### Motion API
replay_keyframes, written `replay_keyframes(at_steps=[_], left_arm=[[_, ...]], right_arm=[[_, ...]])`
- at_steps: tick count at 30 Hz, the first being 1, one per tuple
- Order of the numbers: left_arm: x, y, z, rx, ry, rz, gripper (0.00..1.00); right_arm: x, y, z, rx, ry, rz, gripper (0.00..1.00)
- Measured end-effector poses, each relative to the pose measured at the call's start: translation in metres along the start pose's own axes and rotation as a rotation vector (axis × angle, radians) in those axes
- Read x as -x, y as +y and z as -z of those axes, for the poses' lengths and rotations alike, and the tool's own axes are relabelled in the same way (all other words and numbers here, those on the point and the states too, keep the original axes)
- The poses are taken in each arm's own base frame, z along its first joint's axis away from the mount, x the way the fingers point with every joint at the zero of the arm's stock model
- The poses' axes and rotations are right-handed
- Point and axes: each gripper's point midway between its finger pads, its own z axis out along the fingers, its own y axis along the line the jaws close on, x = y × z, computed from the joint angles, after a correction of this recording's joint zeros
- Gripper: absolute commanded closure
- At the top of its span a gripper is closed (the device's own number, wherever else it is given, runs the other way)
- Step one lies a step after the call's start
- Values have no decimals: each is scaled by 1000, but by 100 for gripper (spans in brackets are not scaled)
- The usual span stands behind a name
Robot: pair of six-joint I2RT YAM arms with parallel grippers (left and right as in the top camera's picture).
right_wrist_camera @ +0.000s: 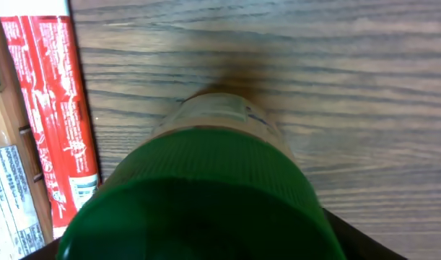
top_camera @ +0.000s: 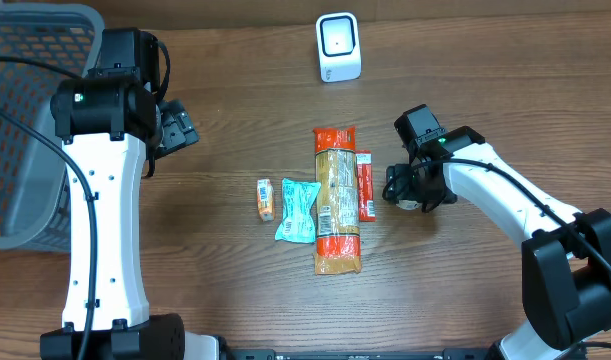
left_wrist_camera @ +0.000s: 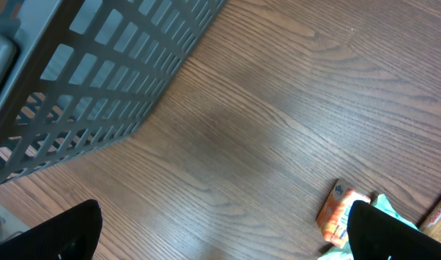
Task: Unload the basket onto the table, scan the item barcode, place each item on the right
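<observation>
While the gray basket (top_camera: 25, 110) is sitting at the far left of the worktop (top_camera: 235, 100), the left gripper (top_camera: 180, 128) is hovering just beside it, jaws spread wide and holding nothing. Further right, an orange packet (top_camera: 265, 198), a teal pouch (top_camera: 297, 210), a long pasta pack (top_camera: 337, 200) and a red stick pack (top_camera: 365, 185) are lying side by side, with the white scanner (top_camera: 338, 47) standing farther back. On the right, the right gripper (top_camera: 408, 193) is straddling a green-capped bottle (right_wrist_camera: 206, 202) near the red pack. Honestly can't tell if it's actually clamping it.
</observation>
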Motion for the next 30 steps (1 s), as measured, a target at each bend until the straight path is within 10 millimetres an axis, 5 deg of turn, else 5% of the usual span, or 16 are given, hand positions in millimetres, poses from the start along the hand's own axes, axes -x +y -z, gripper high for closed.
replay_keyframes(at_steps=[15,20,30], left_arm=[[0,0,0,0,0,0,0],[0,0,0,0,0,0,1],[0,0,0,0,0,0,0]], right_arm=[[3,1,0,1,-12,71,31],[4,1,0,3,-17,130,2],[6,6,0,26,-25,163,0]])
